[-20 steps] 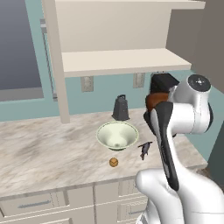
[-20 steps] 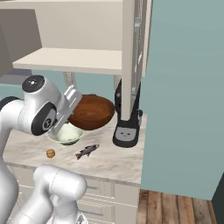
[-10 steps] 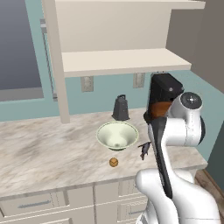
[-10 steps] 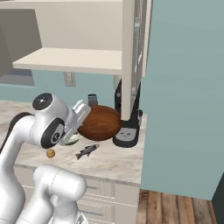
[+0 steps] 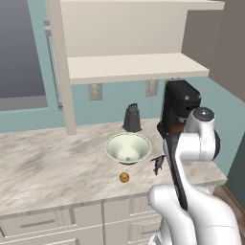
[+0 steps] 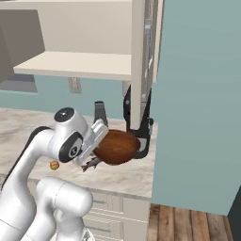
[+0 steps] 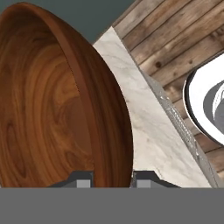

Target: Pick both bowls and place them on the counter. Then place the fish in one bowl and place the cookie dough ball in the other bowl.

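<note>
At the bottom of the hand view my gripper [image 7: 112, 175] is clamped on the rim of the glossy reddish-brown wood-grain bowl [image 7: 57, 100], one finger [image 7: 81, 178] inside the wall and the other outside it, the bowl standing on edge across the left half of the frame. In the right base view my white arm rises from the lower left, bends at a raised elbow in the centre left, and reaches rightward with the same bowl [image 6: 116, 147] held tilted just above the beige-and-grey marbled stone counter [image 6: 127, 174], near its right end. Below the bowl's left edge lies the small dark grey fish [image 6: 91, 164], with the tiny golden-brown cookie dough ball [image 6: 54, 165] further left. In the left base view the ball [image 5: 124, 177] sits at lower centre, the fish [image 5: 158, 164] to its right, and the cream-white bowl with a pale green inside [image 5: 128, 148] just above them. Behind stand a dark grey box grater [image 5: 132, 118] and a black coffee machine [image 5: 178, 105]. I can read no writing anywhere.
</note>
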Controlling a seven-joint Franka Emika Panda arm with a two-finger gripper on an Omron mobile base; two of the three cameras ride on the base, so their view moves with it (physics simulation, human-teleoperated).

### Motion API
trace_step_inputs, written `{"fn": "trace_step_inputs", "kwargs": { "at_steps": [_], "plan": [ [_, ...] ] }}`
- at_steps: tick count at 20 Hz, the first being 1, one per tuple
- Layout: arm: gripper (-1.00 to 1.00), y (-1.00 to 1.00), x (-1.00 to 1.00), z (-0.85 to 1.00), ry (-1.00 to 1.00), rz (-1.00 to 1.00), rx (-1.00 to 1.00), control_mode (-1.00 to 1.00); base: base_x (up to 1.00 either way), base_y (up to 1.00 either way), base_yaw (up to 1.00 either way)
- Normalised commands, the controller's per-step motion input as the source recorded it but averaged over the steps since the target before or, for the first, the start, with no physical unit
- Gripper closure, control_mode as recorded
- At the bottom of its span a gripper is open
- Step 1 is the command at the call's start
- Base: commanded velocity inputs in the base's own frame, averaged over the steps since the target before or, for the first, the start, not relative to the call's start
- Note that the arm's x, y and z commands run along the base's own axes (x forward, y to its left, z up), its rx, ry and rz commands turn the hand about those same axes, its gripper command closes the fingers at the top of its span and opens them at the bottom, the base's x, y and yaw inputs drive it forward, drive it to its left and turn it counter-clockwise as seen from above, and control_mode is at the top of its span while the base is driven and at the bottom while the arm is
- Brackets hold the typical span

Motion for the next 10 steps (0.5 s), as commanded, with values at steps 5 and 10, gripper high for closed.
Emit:
{"fn": "trace_step_inputs", "kwargs": {
  "at_steps": [5, 10],
  "plan": [
    [1.00, -0.25, 0.12, -0.41, 0.08, 0.00, 0.00, -1.00, 0.00, 0.00, 0.00],
    [1.00, -0.23, 0.14, -0.45, 0.00, 0.00, -0.02, -1.00, 0.00, 0.00, 0.00]
  ]
}}
